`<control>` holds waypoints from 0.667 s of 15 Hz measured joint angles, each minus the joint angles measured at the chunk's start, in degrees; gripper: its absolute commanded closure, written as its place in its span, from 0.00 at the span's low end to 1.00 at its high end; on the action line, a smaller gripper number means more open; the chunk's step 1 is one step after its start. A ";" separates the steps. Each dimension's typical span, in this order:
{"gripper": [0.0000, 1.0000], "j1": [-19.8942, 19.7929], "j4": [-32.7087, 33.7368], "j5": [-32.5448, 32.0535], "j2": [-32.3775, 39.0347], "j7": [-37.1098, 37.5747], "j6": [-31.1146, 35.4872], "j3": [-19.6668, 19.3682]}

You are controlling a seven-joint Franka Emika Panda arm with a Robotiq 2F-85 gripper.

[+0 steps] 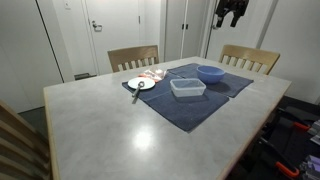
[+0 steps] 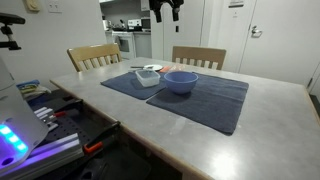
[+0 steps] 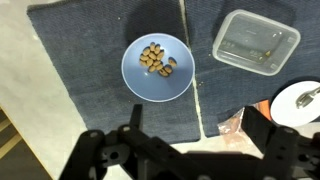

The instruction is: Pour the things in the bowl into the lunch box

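The round blue bowl (image 3: 158, 67) holds several small brown pieces and sits on a dark blue mat; it shows in both exterior views (image 1: 210, 73) (image 2: 180, 81). The clear rectangular lunch box (image 3: 256, 42) stands empty beside it on the neighbouring mat (image 1: 187, 87) (image 2: 149, 76). My gripper (image 3: 195, 118) is open and empty. It hangs high above the table, well clear of both (image 1: 232, 10) (image 2: 163, 8). In the wrist view the bowl lies just beyond my fingers.
A small white plate (image 3: 300, 103) (image 1: 141, 84) with a utensil lies near the lunch box, next to a crumpled pinkish wrapper (image 1: 153, 74). Two dark blue mats (image 1: 195, 105) cover part of the grey table (image 1: 100, 130). Two wooden chairs (image 1: 133, 57) (image 1: 249, 57) stand at the far edge.
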 measured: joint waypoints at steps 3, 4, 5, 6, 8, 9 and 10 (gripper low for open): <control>0.00 -1.53 0.13 -0.26 2.93 -0.27 0.82 -0.90; 0.00 -1.58 0.15 0.55 4.12 -1.16 1.14 -1.37; 0.00 -1.58 0.16 1.63 5.27 -2.42 1.42 -1.84; 0.00 -1.59 0.18 2.90 6.31 -3.79 1.71 -2.32; 0.00 -1.66 0.26 5.39 8.07 -6.54 2.15 -3.21; 0.00 -1.76 0.35 6.56 8.77 -7.99 2.29 -3.62; 0.00 -1.87 0.51 7.61 9.43 -9.29 2.30 -4.01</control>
